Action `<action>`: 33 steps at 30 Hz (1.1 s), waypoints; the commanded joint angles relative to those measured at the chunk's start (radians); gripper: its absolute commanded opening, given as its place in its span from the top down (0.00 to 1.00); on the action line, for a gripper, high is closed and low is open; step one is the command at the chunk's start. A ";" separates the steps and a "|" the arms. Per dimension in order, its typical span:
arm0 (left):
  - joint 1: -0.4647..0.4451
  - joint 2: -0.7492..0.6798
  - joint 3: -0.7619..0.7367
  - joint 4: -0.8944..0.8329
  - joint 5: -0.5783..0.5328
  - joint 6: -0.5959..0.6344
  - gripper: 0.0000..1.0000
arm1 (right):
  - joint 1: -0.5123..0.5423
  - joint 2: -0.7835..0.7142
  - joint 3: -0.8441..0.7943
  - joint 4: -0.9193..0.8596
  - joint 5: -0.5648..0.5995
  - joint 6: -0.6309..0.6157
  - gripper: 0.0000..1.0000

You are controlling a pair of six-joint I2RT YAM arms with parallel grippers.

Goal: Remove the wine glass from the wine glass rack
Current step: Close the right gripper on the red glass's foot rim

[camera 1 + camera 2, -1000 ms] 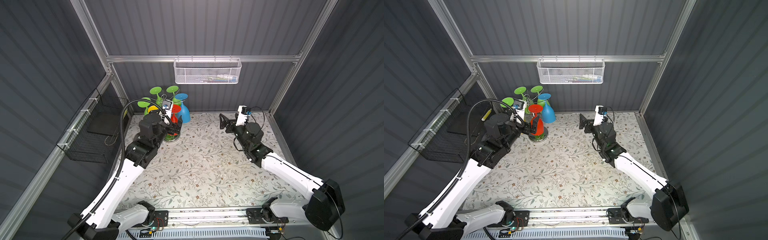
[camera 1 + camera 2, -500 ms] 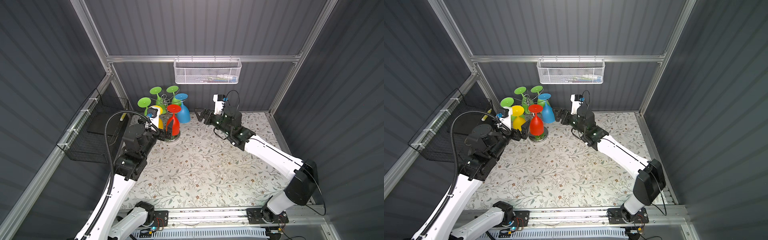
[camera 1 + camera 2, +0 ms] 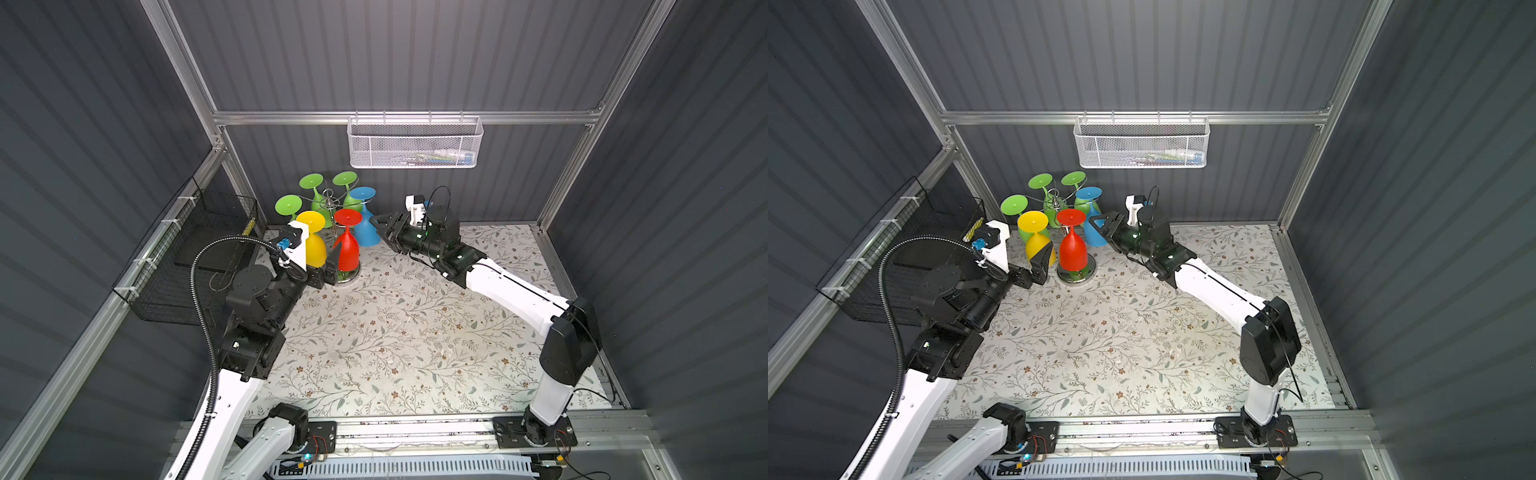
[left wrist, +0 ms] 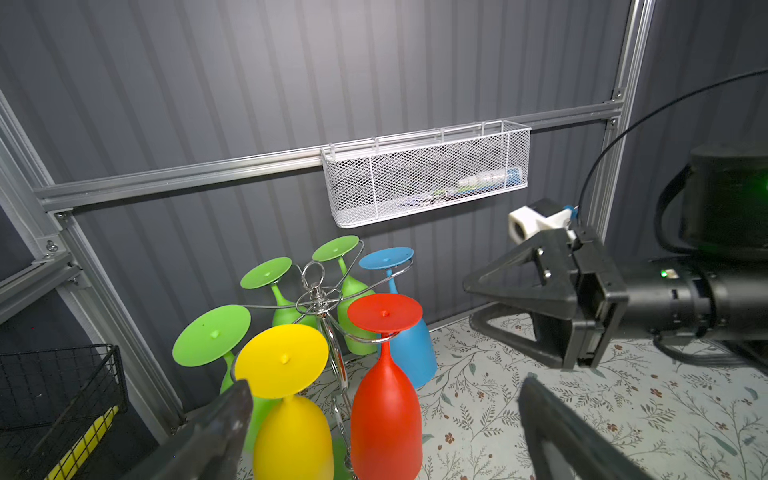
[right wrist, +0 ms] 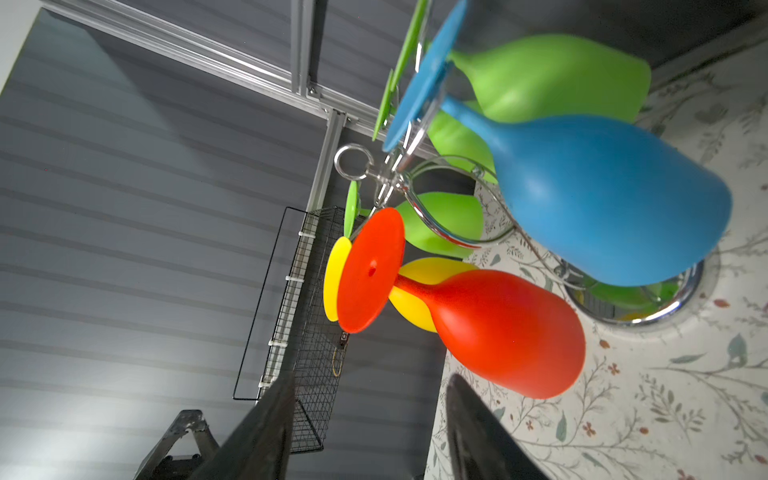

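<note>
The right gripper [image 5: 370, 382] has its jaws parted with nothing between them; its wrist view shows the gap bare, with the blue wine glass nearest and the red wine glass [image 5: 507, 332] further off. In a top view the right gripper [image 3: 380, 228] seems to overlap the blue wine glass's bowl [image 3: 365, 232], so contact cannot be judged there; the left wrist view settles it, showing the right gripper [image 4: 469, 305] apart from the blue bowl [image 4: 411, 353].

The left gripper [image 4: 386, 384] is spread wide and grasps nothing. Its own view frames the yellow wine glass [image 4: 291, 436] and the red one [image 4: 386, 407] between its fingers [image 4: 224, 419], and whether a finger touches the yellow bowl I cannot tell. In a top view one left finger [image 3: 333, 259] crosses the lower part of the red bowl [image 3: 347, 249].

All the glasses hang upside down on the wine glass rack [image 3: 328, 203], at the back left of the floral table [image 3: 395, 332]; three green wine glasses [image 3: 311, 181] hang behind. The right wrist view shows the rack's mirror base [image 5: 665, 307] plainly.

A white mesh basket [image 3: 415, 145] hangs on the back rail; a black wire basket [image 3: 187, 257] hangs at the left wall.
</note>
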 commanded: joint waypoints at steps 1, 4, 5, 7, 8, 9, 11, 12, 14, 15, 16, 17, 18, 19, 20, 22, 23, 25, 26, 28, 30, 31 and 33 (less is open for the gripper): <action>0.008 -0.015 -0.012 0.027 0.030 0.008 0.00 | 0.010 0.013 0.043 0.041 -0.034 0.093 0.44; 0.008 -0.011 -0.010 0.025 0.039 0.006 0.00 | 0.015 0.022 0.046 0.046 -0.016 0.097 0.47; 0.008 -0.010 -0.010 0.024 0.042 0.005 0.00 | 0.016 0.026 0.047 0.048 -0.009 0.101 0.48; 0.008 -0.008 -0.010 0.026 0.047 0.003 0.00 | 0.018 0.035 0.059 0.049 -0.007 0.107 0.48; 0.008 -0.004 -0.010 0.026 0.048 0.003 0.00 | 0.019 0.039 0.068 0.042 -0.007 0.112 0.49; 0.008 0.001 -0.010 0.026 0.048 0.004 0.00 | 0.020 0.043 0.075 0.042 -0.007 0.117 0.49; 0.008 0.008 -0.008 0.026 0.053 0.002 0.00 | 0.024 0.048 0.085 0.040 0.012 0.124 0.50; 0.008 0.008 -0.009 0.025 0.057 0.001 0.00 | 0.025 0.049 0.087 0.041 0.034 0.126 0.50; 0.008 0.000 -0.012 0.028 0.065 0.003 0.00 | 0.028 0.050 0.090 0.040 0.048 0.130 0.50; 0.008 -0.003 -0.015 0.032 0.065 0.003 0.00 | 0.028 0.051 0.092 0.040 0.051 0.136 0.50; 0.008 -0.007 -0.016 0.032 0.064 0.004 0.00 | 0.028 0.054 0.095 0.040 0.055 0.143 0.50; 0.008 -0.009 -0.017 0.032 0.062 0.005 0.00 | 0.027 0.060 0.099 0.039 0.055 0.150 0.50; 0.008 -0.009 -0.018 0.032 0.062 0.006 0.00 | 0.027 0.064 0.104 0.037 0.054 0.154 0.50; 0.008 -0.010 -0.019 0.032 0.062 0.005 0.00 | 0.027 0.070 0.112 0.034 0.051 0.159 0.51; 0.008 -0.008 -0.016 0.031 0.062 0.006 0.00 | 0.028 0.075 0.119 0.034 0.048 0.162 0.51; 0.008 -0.008 -0.017 0.029 0.065 0.010 0.00 | 0.030 0.083 0.127 0.035 0.046 0.168 0.52; 0.008 -0.008 -0.020 0.030 0.065 0.012 0.00 | 0.030 0.086 0.131 0.035 0.047 0.170 0.53; 0.008 -0.009 -0.021 0.030 0.064 0.015 0.00 | 0.032 0.093 0.141 0.038 0.047 0.176 0.54; 0.008 -0.009 -0.020 0.029 0.064 0.017 0.00 | 0.033 0.099 0.148 0.037 0.047 0.178 0.55; 0.008 -0.010 -0.022 0.030 0.062 0.017 0.00 | 0.035 0.109 0.165 0.035 0.044 0.181 0.56; 0.008 -0.008 -0.021 0.028 0.058 0.019 0.00 | 0.037 0.117 0.178 0.031 0.041 0.182 0.57; 0.008 -0.009 -0.020 0.026 0.057 0.020 0.00 | 0.039 0.122 0.184 0.032 0.041 0.185 0.57; 0.008 -0.012 -0.018 0.028 0.052 0.021 0.00 | 0.039 0.129 0.191 0.032 0.042 0.190 0.59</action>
